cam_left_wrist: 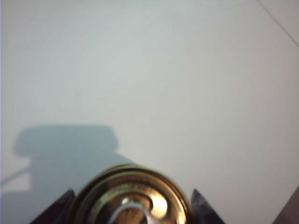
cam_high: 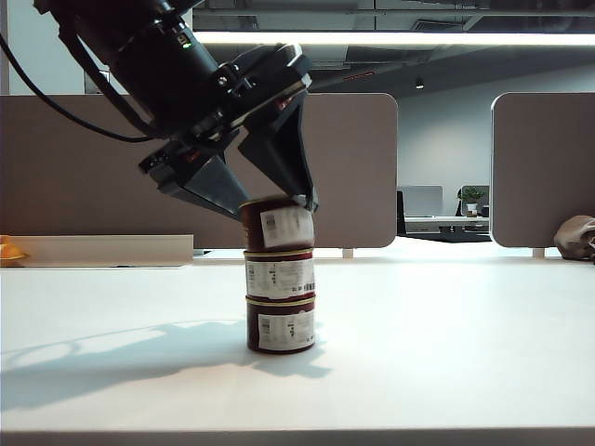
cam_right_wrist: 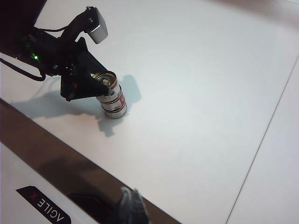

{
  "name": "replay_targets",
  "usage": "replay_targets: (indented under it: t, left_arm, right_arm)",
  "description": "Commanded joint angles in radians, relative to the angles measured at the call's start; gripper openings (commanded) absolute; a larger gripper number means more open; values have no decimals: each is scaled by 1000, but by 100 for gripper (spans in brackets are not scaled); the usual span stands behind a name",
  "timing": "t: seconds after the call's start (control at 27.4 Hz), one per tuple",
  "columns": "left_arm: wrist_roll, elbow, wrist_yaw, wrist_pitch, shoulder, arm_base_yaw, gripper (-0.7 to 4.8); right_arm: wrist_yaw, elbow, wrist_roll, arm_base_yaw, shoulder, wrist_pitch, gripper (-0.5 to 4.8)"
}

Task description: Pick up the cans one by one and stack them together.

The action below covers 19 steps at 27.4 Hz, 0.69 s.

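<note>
Gold-lidded round top can (cam_left_wrist: 130,198), left gripper (cam_high: 270,206) astride, right gripper (cam_right_wrist: 131,205) shut.

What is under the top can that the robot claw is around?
Under the top can sit two more cans, the middle can and the bottom can, which stands on the white table. Their gold lids are covered. The left gripper is around the top can.

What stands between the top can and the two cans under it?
Nothing visible does. The top can already sits on the middle can, which sits on the bottom can. The left gripper has its jaws on either side of the top can.
</note>
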Motion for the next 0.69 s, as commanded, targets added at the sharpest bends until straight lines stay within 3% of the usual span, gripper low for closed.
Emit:
replay_targets:
  t: [0.04, 0.33, 0.62, 0.69]
  left_arm:
    - [0, 4, 5, 9, -3, -1, 314]
    - [0, 18, 2, 8, -6, -1, 313]
    - [1, 189, -3, -102, -6, -1, 306]
    - [1, 214, -3, -137, -9, -1, 236]
  right_arm:
    - [5, 5, 4, -1, -1, 17, -6]
    - [5, 5, 4, -1, -1, 17, -6]
    - [5, 5, 3, -1, -2, 17, -6]
    - [5, 5, 3, -1, -2, 18, -6]
